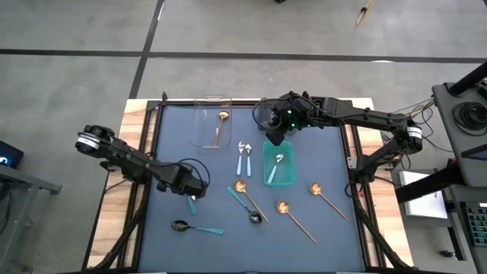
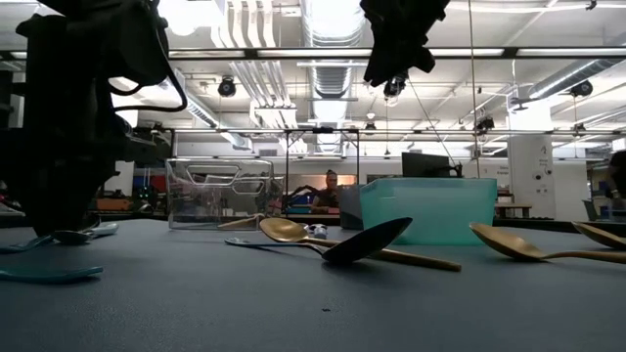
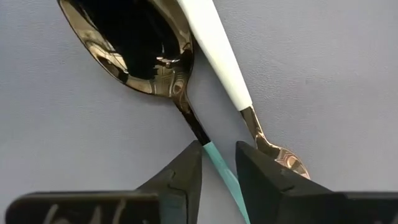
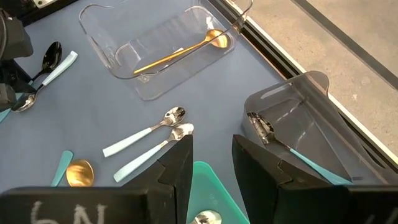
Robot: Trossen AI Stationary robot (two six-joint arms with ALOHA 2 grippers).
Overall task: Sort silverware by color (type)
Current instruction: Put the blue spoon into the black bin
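High view: dark tabletop (image 1: 175,129) carries three bins along its far half and loose spoons nearer. Clear bin (image 1: 212,120) holds one gold spoon (image 1: 220,125); grey bin (image 1: 268,114) holds a dark teal-handled spoon, seen from the right wrist; teal bin (image 1: 279,165) holds a silver spoon (image 1: 275,167). Loose: a pair of light-blue-handled spoons (image 1: 243,157) between the clear and teal bins, three gold spoons across the near middle and right, two dark teal-handled ones near the front.

Right pincer (image 1: 275,135) hangs over the teal bin's far edge, fingers a moderate gap apart, nothing between them.

Left pincer (image 3: 219,171) is low at the tabletop's left, fingers narrowed either side of a dark spoon (image 3: 134,46) at its teal handle; whether they touch it I cannot tell. A white-handled spoon (image 3: 214,50) lies crossed just beside it.

Step in hand, judged: pickup of a dark spoon for the grey bin. Next move calls for a firm pinch and a clean lift clear of the neighbouring spoon.

Writing: pale marks on both pincer bodies, cropped; right wrist shows something like "6N".
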